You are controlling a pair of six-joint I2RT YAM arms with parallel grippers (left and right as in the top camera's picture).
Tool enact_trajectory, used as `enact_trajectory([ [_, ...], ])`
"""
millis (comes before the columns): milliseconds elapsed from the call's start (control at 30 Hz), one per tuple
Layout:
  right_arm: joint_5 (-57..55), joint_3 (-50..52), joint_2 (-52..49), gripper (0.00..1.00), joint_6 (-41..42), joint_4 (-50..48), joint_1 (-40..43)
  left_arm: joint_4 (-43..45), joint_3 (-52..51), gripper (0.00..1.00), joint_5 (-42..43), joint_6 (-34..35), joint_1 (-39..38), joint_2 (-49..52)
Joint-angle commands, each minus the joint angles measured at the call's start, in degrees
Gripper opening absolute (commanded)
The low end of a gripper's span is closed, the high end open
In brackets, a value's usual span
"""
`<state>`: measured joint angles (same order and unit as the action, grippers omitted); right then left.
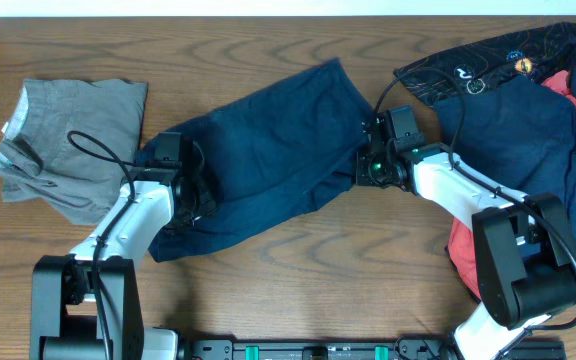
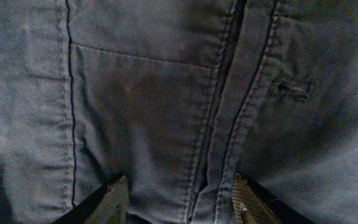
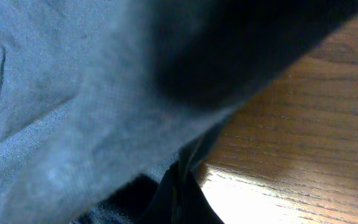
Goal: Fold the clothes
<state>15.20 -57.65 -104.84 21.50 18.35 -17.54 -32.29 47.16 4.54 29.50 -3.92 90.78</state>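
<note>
Two ends of the navy trousers (image 1: 268,150), centred on the table (image 1: 298,270), meet left gripper (image 1: 188,188) and right gripper (image 1: 368,160), arms low, bare wood near side; left wrist: jaws part open over the fly; right wrist: cloth blocks view, jaws can't tell.

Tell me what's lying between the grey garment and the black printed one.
The dark navy trousers fill that stretch, reaching from beside the grey garment toward the black printed garment. The overhead view shows it.
</note>
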Motion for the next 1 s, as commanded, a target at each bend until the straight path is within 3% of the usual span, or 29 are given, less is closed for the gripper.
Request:
enact_trajectory([
  [0, -1.84, -3.89, 2.49, 0.01, -1.14, 1.51, 0.94, -0.31, -1.25, 0.54, -1.18, -1.18, -0.07, 0.96],
  [233, -0.13, -22.01, 7.89, 0.01, -10.82, 20.0, 0.02, -0.09, -1.25, 0.54, -1.18, -1.18, -0.07, 0.96],
  [300, -0.13, -25.4, 8.0, 0.13, -13.6, 24.9, -0.81, -0.09, -1.25, 0.54, -1.18, -1.16, -0.07, 0.96],
  [367, -0.52, -26.08, 8.0, 0.21, -16.5, 28.06, -1.55, 0.07, -1.25, 0.54, -1.18, -1.18, -0.07, 0.96],
  [533, -14.62, -23.82, 7.15, 0.23, -13.57, 34.32, -1.2, 0.07, -1.25, 0.54, -1.16, -1.18, -0.07, 0.96],
  [700, -22.86, -17.46, 6.99, 0.42, -7.34, 35.85, 0.02, 0.09, -1.25, 0.54, -1.16, -1.18, -0.07, 0.96],
  [833, -20.57, -10.86, 6.99, 0.44, -3.04, 30.58, 1.7, 0.09, -1.25, 0.55, -1.16, -1.16, -0.07, 0.96],
  [967, -13.55, -4.39, 6.97, 0.45, -3.08, 18.36, 2.19, 0.09, -1.25, 0.54, -1.16, -1.16, -0.07, 0.96],
])
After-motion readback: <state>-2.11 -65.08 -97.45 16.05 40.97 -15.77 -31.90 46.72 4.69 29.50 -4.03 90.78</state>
